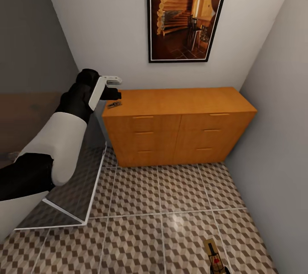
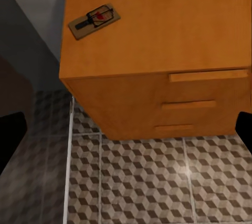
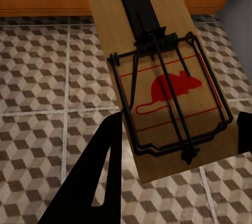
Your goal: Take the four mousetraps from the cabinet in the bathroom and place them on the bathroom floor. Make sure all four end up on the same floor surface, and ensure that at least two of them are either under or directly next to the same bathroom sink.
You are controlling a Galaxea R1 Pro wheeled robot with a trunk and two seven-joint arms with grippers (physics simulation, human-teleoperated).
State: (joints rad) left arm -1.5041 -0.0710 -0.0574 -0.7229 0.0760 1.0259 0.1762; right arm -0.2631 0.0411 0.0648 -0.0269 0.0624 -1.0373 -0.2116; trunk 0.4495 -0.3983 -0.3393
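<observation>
The orange-brown cabinet point(image 1: 179, 124) stands against the back wall, all its drawers closed. One mousetrap point(image 1: 114, 104) lies flat on the top's left front corner, also seen as a tan board with a red spot point(image 2: 94, 20). My left gripper point(image 1: 115, 88) hovers open in the air on the near side of that mousetrap, its dark fingers point(image 2: 10, 140) spread wide and apart from it. My right gripper point(image 3: 181, 129) is shut on a second mousetrap point(image 3: 163, 77), holding it above the bathroom floor point(image 1: 171, 192). This second mousetrap point(image 1: 215, 259) shows low at the front right. The sink is out of view.
A glass panel with a white frame point(image 1: 85, 180) stands on the floor left of the cabinet, under my left arm. A grey wall point(image 1: 278, 137) closes in on the right. A framed picture point(image 1: 188, 9) hangs above the cabinet.
</observation>
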